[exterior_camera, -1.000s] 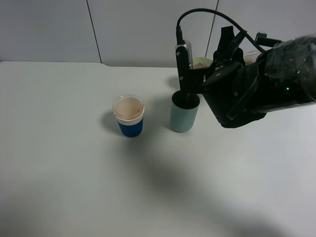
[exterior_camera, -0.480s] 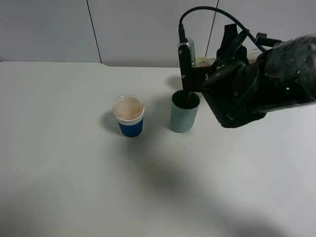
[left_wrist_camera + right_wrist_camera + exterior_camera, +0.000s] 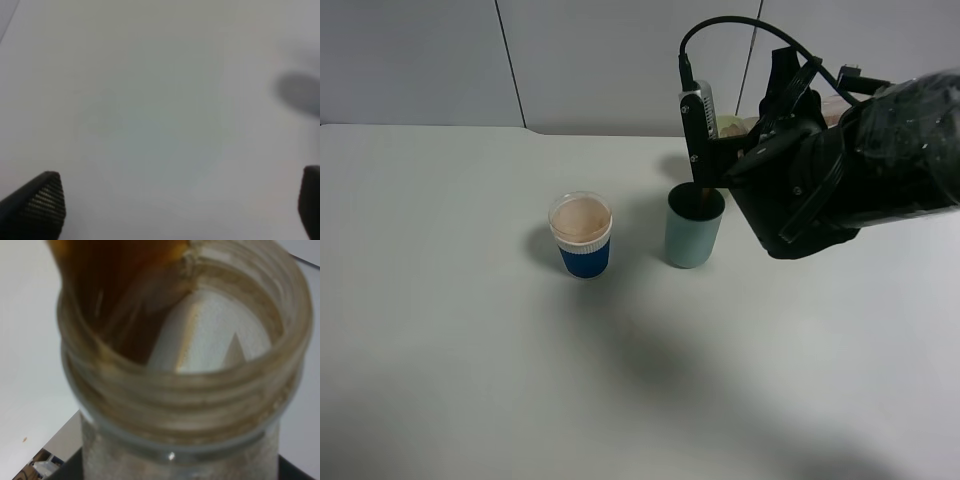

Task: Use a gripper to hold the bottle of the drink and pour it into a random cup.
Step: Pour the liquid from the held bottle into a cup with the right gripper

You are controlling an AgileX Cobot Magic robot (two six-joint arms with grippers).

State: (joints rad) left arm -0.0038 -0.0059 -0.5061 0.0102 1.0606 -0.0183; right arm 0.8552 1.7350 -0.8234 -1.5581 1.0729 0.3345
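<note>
Left gripper (image 3: pixel 175 207): fingers spread wide over the table (image 3: pixel 150 100). Blue-and-white cup (image 3: pixel 582 240), then teal cup (image 3: pixel 692 240) beside it. Right gripper (image 3: pixel 718 165): I'm clamped on the bottle (image 3: pixel 185 405), tipped over the teal cup's rim, brown drink (image 3: pixel 120 285) at its neck. Label unreadable.

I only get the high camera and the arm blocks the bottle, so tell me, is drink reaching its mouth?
Observer: Yes. The right wrist view shows dark brown drink lying along the capless neck of the bottle, up to its rim.
Operator: And the left gripper? It's outside my picture.
Observer: The left gripper is open and holds nothing, with only the table beneath it.
</note>
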